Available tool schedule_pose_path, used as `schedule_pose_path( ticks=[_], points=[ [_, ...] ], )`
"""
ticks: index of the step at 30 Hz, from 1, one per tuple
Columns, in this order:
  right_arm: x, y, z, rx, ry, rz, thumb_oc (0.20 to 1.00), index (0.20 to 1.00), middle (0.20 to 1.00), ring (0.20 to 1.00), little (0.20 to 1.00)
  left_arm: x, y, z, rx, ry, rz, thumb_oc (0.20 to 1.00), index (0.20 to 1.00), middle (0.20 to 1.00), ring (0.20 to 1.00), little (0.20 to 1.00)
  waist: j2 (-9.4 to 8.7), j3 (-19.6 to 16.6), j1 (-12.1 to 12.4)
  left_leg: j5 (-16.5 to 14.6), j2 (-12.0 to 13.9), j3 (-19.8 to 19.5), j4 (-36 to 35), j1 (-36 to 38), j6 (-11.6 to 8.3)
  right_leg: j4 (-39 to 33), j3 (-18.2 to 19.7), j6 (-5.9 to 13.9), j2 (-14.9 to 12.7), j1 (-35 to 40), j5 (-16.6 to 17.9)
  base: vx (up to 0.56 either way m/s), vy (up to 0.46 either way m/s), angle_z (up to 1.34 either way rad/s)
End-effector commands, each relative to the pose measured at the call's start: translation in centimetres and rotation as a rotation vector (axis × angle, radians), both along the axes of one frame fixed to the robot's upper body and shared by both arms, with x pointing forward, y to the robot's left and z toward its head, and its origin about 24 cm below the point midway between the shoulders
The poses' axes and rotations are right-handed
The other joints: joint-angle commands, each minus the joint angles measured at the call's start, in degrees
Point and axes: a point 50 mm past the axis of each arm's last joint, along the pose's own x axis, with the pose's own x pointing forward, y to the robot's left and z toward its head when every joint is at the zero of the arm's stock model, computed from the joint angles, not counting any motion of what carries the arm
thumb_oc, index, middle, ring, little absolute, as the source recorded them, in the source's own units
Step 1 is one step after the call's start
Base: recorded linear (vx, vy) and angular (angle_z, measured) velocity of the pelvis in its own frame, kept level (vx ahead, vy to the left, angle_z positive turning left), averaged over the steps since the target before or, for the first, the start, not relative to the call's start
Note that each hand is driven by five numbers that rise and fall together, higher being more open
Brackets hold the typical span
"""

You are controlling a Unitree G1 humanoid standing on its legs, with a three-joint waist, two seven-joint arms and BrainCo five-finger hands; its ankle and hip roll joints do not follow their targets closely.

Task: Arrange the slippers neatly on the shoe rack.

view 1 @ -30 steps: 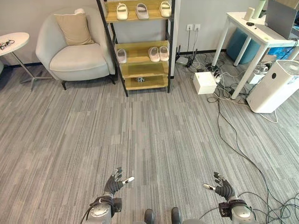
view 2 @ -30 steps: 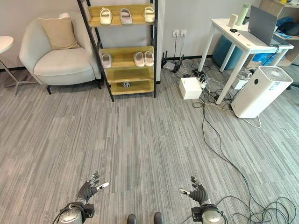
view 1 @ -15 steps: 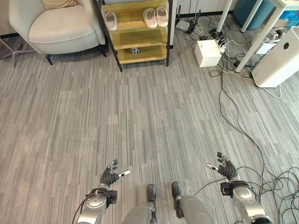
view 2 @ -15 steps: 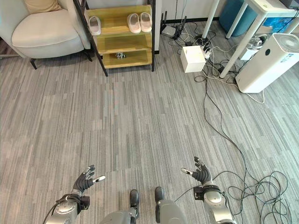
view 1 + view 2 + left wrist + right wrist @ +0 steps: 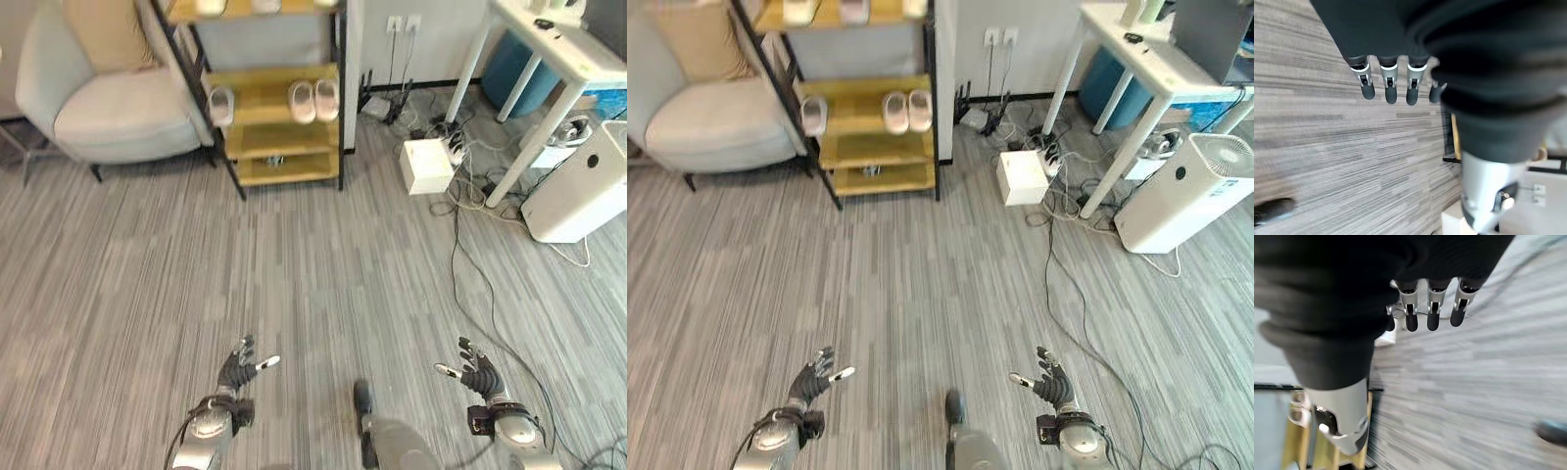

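Note:
A black-framed shoe rack (image 5: 277, 90) with wooden shelves stands at the far side of the room. On its middle shelf a pair of white slippers (image 5: 313, 100) lies side by side, with a single white slipper (image 5: 221, 106) at the shelf's left end. More slippers (image 5: 852, 10) sit on the top shelf, cut off by the view's edge. My left hand (image 5: 238, 371) is open low at the left, over bare floor. My right hand (image 5: 476, 372) is open low at the right. Both hold nothing and are far from the rack.
A grey armchair (image 5: 108, 103) with a beige cushion stands left of the rack. Right of it lie a white box (image 5: 426, 166), a power strip and loose cables (image 5: 470, 255). A white desk (image 5: 554, 69) and a white air purifier (image 5: 580, 186) stand at the right. A small dark object (image 5: 276, 161) sits on the lowest shelf.
The camera has tilted up and shifted, so the rack's top shelf and the desk show again. Both hands stay open and low, holding nothing.

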Motion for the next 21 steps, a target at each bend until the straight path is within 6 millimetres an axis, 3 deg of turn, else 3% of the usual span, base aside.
schedule_pose_path(
  ticks=[1, 2, 3, 4, 5, 7, 8, 9, 11, 13, 15, 19, 20, 21],
  points=[
    [1.8, -0.6, 2.5, -0.036, -0.126, 0.030, 1.000, 1.000, 1.000, 1.000, 1.000, 2.4, 1.5, 2.7, 0.033, -0.148, 0.027, 1.000, 1.000, 1.000, 1.000, 1.000, -1.53, 3.5, 0.7, 4.6, -1.9, 5.4, -15.1, 4.3, 2.64, -1.6, 5.1, 6.28, -2.8, 4.7, -6.8, 0.41, -0.003, -0.13],
    [1.6, -0.8, 2.4, -0.036, -0.120, 0.025, 1.000, 1.000, 1.000, 1.000, 1.000, 2.2, 1.5, 2.6, 0.037, -0.143, 0.023, 1.000, 1.000, 1.000, 1.000, 1.000, -1.27, 3.8, 1.6, 2.4, -1.6, 6.8, -18.7, 2.1, 3.22, -2.2, 5.6, 6.47, -2.5, 6.8, -7.9, 0.30, 0.010, -0.13],
    [1.6, -0.8, 2.4, -0.036, -0.120, 0.025, 1.000, 1.000, 1.000, 1.000, 1.000, 2.2, 1.5, 2.6, 0.038, -0.143, 0.023, 1.000, 1.000, 1.000, 1.000, 1.000, -1.41, 3.8, 1.7, 2.6, -1.7, 6.9, -19.0, 2.1, 3.25, -2.2, 5.7, 6.50, -2.6, 6.7, -7.8, 0.31, 0.032, -0.34],
    [1.6, -0.8, 2.4, -0.035, -0.122, 0.020, 1.000, 1.000, 1.000, 1.000, 1.000, 2.0, 1.3, 2.5, 0.039, -0.140, 0.016, 1.000, 1.000, 1.000, 1.000, 1.000, -1.33, 3.6, 2.3, 2.3, -1.7, 7.7, -24.1, 1.0, 3.57, -2.5, 5.8, 6.66, -2.7, 8.1, -8.8, 0.42, 0.094, -0.55],
    [1.6, -0.8, 2.3, -0.037, -0.119, 0.016, 1.000, 1.000, 1.000, 1.000, 1.000, 1.9, 1.2, 2.4, 0.044, -0.134, 0.011, 1.000, 1.000, 1.000, 1.000, 1.000, 0.04, 3.3, 3.6, 6.4, -0.4, 7.9, -37.8, -0.6, 2.95, -3.2, 5.9, 6.87, -1.3, 10.4, -10.5, 0.59, 0.125, -0.58],
    [1.6, -1.0, 2.1, -0.036, -0.114, -0.010, 1.000, 1.000, 1.000, 1.000, 1.000, 2.1, 0.8, 2.4, 0.049, -0.135, 0.001, 1.000, 1.000, 1.000, 1.000, 1.000, 0.26, 3.4, 4.9, 11.1, 0.4, 8.9, -50.5, -1.7, 2.30, -4.0, 5.5, 6.86, -1.2, 14.4, -12.8, 0.52, 0.104, -0.30],
    [1.5, -1.0, 1.9, -0.032, -0.108, -0.025, 1.000, 1.000, 1.000, 1.000, 1.000, 2.3, 0.7, 2.5, 0.053, -0.140, -0.004, 1.000, 1.000, 1.000, 1.000, 1.000, -0.02, 3.3, 5.3, 11.5, 0.4, 9.8, -53.3, -3.0, 2.10, -4.4, 5.4, 6.96, -1.4, 15.8, -13.3, 0.60, 0.182, -0.25],
    [1.5, -0.7, 1.7, -0.010, -0.103, -0.029, 1.000, 1.000, 1.000, 1.000, 1.000, 2.0, 0.8, 2.3, 0.054, -0.133, 0.007, 1.000, 1.000, 1.000, 1.000, 1.000, -0.11, 2.0, 6.0, 11.4, 1.1, 11.9, -54.3, -3.2, 1.98, -4.3, 6.0, 7.81, -1.5, 17.9, -14.1, 0.59, 0.218, -0.29],
    [0.9, -0.4, 1.2, 0.007, -0.088, -0.033, 1.000, 1.000, 1.000, 1.000, 1.000, 1.6, 0.8, 2.1, 0.054, -0.122, 0.006, 1.000, 1.000, 1.000, 1.000, 1.000, 0.00, 0.8, 6.3, 15.2, 1.3, 12.5, -53.9, -2.4, 2.13, -4.2, 6.5, 8.35, -2.2, 19.2, -14.4, 0.52, 0.245, -0.42],
    [0.6, 0.0, 0.7, 0.028, -0.066, -0.034, 1.000, 1.000, 1.000, 1.000, 1.000, 1.2, 0.8, 1.7, 0.058, -0.101, 0.003, 1.000, 1.000, 1.000, 1.000, 1.000, -1.02, -0.7, 6.7, 15.4, 0.5, 13.2, -52.7, -1.2, 3.05, -1.9, 7.4, 9.75, -3.8, 19.7, -14.2, 0.45, 0.240, -0.23],
    [0.1, 0.5, 0.2, 0.057, -0.048, -0.033, 1.000, 1.000, 1.000, 1.000, 1.000, 1.0, 0.9, 1.7, 0.064, -0.094, -0.010, 1.000, 1.000, 1.000, 1.000, 1.000, -2.32, -1.6, 6.8, 13.5, -0.6, 13.7, -51.2, 0.3, 4.58, 4.9, 8.0, 11.46, -5.3, 17.9, -12.6, 0.38, 0.215, -0.13],
    [0.4, 1.3, 0.0, 0.074, -0.046, -0.013, 1.000, 1.000, 1.000, 1.000, 1.000, 1.4, 1.0, 1.9, 0.072, -0.098, -0.020, 1.000, 1.000, 1.000, 1.000, 1.000, -2.43, -0.8, 5.9, 9.2, -2.0, 14.1, -50.6, 5.1, 7.22, 23.2, 6.9, 15.70, -6.3, 9.3, -2.0, 0.23, 0.167, 0.22],
    [0.4, 1.5, -0.1, 0.077, -0.042, -0.009, 1.000, 1.000, 1.000, 1.000, 1.000, 1.4, 1.1, 1.9, 0.078, -0.095, -0.022, 1.000, 1.000, 1.000, 1.000, 1.000, -1.87, -0.4, 5.6, 8.4, -2.0, 14.0, -51.4, 7.4, 7.67, 27.3, 5.9, 15.91, -6.6, 6.7, -0.3, 0.36, 0.182, 0.53],
    [0.2, 1.6, -0.3, 0.078, -0.032, -0.009, 1.000, 1.000, 1.000, 1.000, 1.000, 1.5, 1.0, 2.1, 0.075, -0.102, -0.026, 1.000, 1.000, 1.000, 1.000, 1.000, -0.71, 0.2, 4.8, 7.2, -1.8, 12.9, -53.1, 10.9, 7.78, 29.2, 3.0, 14.18, -6.1, 2.1, -2.6, 0.41, 0.150, 0.42]
  ],
)
